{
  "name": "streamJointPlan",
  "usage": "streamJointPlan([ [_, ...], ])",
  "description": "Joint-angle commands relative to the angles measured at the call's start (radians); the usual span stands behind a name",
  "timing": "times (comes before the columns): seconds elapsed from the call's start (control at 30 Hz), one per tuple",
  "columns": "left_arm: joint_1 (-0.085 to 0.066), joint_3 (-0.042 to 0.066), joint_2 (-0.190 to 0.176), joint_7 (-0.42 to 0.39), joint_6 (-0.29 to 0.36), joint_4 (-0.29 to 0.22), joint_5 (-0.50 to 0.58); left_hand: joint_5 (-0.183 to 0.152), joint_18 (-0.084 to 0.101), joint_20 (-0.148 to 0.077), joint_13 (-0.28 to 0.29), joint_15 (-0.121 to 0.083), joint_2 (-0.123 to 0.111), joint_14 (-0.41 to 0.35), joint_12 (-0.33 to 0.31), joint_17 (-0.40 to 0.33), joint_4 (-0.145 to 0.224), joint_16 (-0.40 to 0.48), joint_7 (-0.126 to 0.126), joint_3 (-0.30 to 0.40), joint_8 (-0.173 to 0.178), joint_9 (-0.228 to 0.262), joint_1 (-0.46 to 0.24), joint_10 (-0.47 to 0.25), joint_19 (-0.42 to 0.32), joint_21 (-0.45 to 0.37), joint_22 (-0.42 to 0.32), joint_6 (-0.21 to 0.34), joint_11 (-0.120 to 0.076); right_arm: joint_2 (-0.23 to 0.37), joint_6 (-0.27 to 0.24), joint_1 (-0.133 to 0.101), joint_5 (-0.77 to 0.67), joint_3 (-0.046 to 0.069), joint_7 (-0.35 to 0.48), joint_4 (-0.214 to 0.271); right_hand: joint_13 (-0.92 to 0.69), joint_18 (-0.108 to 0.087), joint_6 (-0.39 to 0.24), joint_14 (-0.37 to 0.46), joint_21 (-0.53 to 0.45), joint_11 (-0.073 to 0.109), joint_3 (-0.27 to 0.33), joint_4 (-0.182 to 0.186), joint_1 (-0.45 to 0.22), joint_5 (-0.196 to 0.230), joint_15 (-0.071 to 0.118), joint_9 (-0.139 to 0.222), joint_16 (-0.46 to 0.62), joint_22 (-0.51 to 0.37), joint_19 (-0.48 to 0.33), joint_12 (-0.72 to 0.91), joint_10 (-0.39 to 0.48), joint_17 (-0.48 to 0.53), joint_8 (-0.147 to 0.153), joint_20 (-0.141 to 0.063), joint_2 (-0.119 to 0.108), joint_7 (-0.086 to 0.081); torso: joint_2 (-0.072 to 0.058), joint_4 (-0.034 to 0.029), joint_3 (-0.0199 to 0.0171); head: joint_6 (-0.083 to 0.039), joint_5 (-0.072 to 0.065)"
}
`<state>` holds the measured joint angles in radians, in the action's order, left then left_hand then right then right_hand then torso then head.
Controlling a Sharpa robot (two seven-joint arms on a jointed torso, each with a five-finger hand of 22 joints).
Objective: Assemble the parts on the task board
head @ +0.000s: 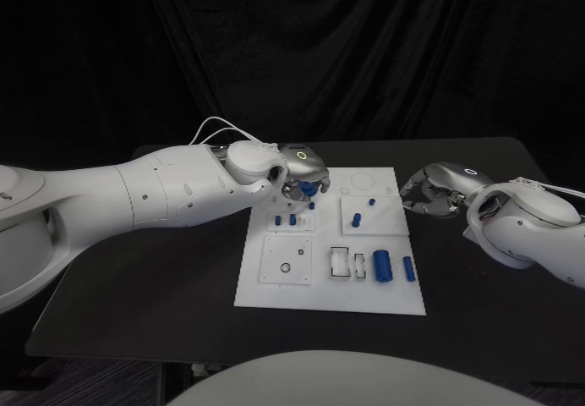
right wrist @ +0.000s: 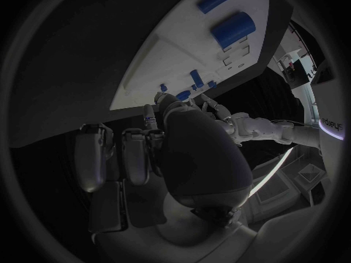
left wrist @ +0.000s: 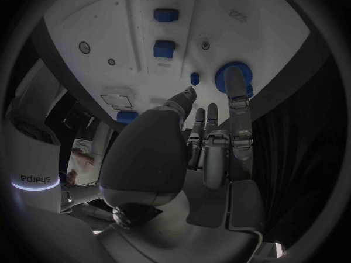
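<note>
Assembly partly done, left hand [head: 300, 179] at work.
It reaches over a round blue part [left wrist: 233, 78] on the task board [head: 281, 288]; two blue cylinders [head: 381, 265] lie loose. Right hand [head: 429, 196] curls emptily beside the board.

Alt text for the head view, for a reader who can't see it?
The left robot hand hovers over a blue part at the far left of a white board. The right robot hand hovers empty beside the board's far right edge.
</note>
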<state>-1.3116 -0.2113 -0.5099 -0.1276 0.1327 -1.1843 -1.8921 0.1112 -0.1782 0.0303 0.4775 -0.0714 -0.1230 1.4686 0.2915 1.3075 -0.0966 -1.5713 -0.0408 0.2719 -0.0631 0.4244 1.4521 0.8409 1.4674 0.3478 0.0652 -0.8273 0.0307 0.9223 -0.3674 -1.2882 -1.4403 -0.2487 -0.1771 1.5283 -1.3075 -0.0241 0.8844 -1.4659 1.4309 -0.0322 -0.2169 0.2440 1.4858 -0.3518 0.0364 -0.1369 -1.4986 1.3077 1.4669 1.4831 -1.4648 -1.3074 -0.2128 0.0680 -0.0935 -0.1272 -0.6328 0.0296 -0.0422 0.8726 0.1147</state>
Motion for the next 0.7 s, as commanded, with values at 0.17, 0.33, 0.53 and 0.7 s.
streamJointPlan([
  [0.17, 0.009, 0.001, 0.005, 0.0, -0.023, 0.01, -0.006, -0.007, -0.009, -0.001, 0.003, -0.002, 0.002, 0.102, 0.015, 0.263, 0.001, 0.001, 0.011, -0.009, -0.006, -0.004, -0.011, 0.02, 0.052, -0.007, 0.0, -0.014, -0.001, -0.002, -0.013, 0.002, -0.002, 0.001, -0.009, -0.003, -0.123, -0.015, 0.008, -0.073, -0.002, -0.007, -0.005, -0.001, 0.002, -0.006, -0.004, 0.001, 0.003, 0.203, 0.034, -0.003, -0.02, -0.101, 0.001, 0.008, 0.0, 0.001, 0.003, -0.002, -0.0007, 0.0, 0.0],
  [0.33, 0.015, 0.001, 0.006, 0.003, -0.031, 0.016, -0.006, -0.009, -0.009, -0.001, 0.003, -0.002, 0.002, 0.102, 0.017, 0.263, 0.0, 0.001, 0.013, -0.012, -0.007, -0.005, -0.015, 0.022, 0.052, -0.008, 0.0, -0.018, -0.001, -0.003, -0.013, 0.002, -0.002, 0.001, -0.008, -0.003, -0.123, -0.015, 0.008, -0.073, -0.002, -0.007, -0.005, -0.001, 0.002, -0.006, -0.004, 0.001, 0.003, 0.203, 0.034, -0.003, -0.02, -0.101, 0.001, 0.008, 0.0, 0.001, 0.005, -0.0011, 0.0008, 0.0, -0.001],
  [0.53, 0.02, 0.001, 0.006, 0.005, -0.04, 0.018, -0.006, -0.009, -0.009, 0.0, 0.004, -0.002, 0.004, 0.102, 0.02, 0.263, -0.002, 0.001, 0.012, -0.014, -0.008, -0.007, -0.02, 0.026, 0.052, -0.01, -0.001, -0.024, -0.001, -0.004, -0.014, 0.002, -0.002, 0.001, -0.007, -0.004, -0.123, -0.015, 0.008, -0.073, -0.002, -0.007, -0.005, -0.001, 0.002, -0.006, -0.004, 0.001, 0.003, 0.203, 0.034, -0.003, -0.02, -0.101, 0.001, 0.008, 0.0, 0.001, 0.005, 0.0002, 0.0022, 0.0, 0.0],
  [0.7, 0.029, 0.001, 0.005, 0.009, -0.045, 0.022, -0.006, -0.003, -0.009, 0.001, 0.003, -0.001, 0.006, 0.102, 0.024, 0.263, -0.007, 0.001, 0.011, -0.018, -0.006, -0.01, -0.031, 0.032, 0.052, -0.013, 0.0, -0.027, -0.001, -0.007, -0.014, 0.002, -0.002, 0.001, -0.007, -0.005, -0.123, -0.015, 0.008, -0.073, -0.002, -0.007, -0.005, -0.001, 0.002, -0.006, -0.004, 0.001, 0.003, 0.203, 0.034, -0.003, -0.02, -0.101, 0.001, 0.008, 0.0, 0.001, 0.004, -0.0005, 0.0018, 0.0, -0.003],
])
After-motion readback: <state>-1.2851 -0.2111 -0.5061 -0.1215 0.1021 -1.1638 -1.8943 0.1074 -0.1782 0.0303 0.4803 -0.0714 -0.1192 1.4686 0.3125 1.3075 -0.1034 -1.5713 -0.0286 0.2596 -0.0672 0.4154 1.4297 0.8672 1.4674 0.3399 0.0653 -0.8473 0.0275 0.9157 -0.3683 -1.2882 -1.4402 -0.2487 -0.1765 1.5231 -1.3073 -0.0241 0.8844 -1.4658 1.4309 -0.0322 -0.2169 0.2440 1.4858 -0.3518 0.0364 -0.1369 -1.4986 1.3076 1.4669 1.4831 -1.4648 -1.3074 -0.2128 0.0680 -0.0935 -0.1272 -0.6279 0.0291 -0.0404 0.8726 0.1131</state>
